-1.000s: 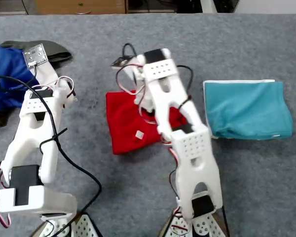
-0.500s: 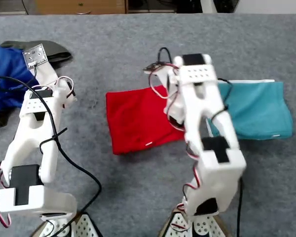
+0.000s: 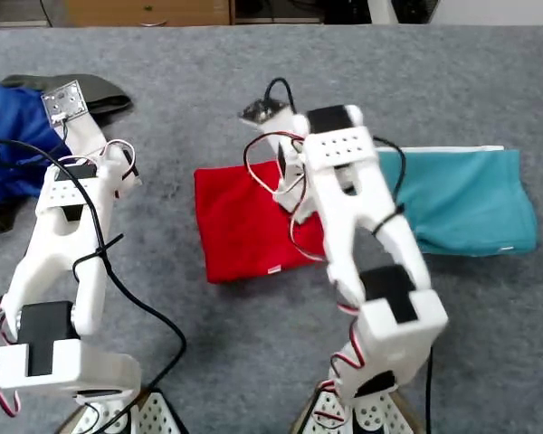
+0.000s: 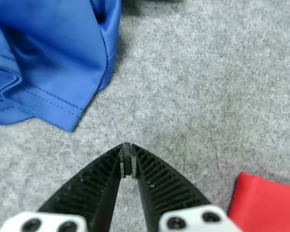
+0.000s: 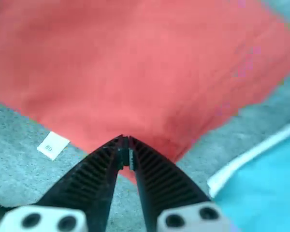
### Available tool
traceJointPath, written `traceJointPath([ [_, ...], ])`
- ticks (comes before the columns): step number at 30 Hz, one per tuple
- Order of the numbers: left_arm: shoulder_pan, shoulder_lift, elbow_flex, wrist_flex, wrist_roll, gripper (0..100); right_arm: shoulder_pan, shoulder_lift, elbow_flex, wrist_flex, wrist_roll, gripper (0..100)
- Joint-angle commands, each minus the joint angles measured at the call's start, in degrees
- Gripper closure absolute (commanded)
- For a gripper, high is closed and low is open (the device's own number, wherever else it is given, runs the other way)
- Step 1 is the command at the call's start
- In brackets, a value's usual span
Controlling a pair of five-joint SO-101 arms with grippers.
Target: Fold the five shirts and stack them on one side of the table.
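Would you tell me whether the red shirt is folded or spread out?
Folded: the red shirt lies as a compact rectangle with straight edges, and no sleeves or collar show.

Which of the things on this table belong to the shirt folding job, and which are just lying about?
Part of the job:
red shirt, folded
teal shirt, folded
blue shirt, still crumpled
dark green garment behind it, probably a shirt

Just lying about:
wooden cabinet beyond the table
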State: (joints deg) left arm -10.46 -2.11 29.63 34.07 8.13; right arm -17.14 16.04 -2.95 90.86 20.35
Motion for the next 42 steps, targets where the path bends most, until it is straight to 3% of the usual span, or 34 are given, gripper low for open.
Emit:
traceJointPath([
  [1,-0.62,-0.48,-0.44,-0.88,-0.35,98,1.54,1.80,-1.45,0.00,-0.53,99.6],
  [11,-0.26,-0.48,-0.26,-0.88,-2.02,98,5.49,-3.56,7.96,-1.41,1.32,99.6],
  [21,0.62,-0.92,-0.26,-0.35,-2.20,98,5.58,-3.74,18.86,-14.68,3.08,99.6],
  [27,4.48,-7.96,-2.73,8.00,-2.11,98,7.69,-10.07,-1.45,1.41,4.84,99.6],
  [31,14.68,-16.31,-3.34,15.12,-1.93,98,9.36,-9.71,-13.93,8.18,9.76,99.5],
  [35,19.69,-20.09,-2.73,13.71,-1.93,98,9.45,2.15,-19.56,7.38,8.44,99.5],
  [42,23.03,-11.21,-3.69,5.89,-1.93,98,8.57,23.52,-41.36,6.33,3.43,99.5],
])
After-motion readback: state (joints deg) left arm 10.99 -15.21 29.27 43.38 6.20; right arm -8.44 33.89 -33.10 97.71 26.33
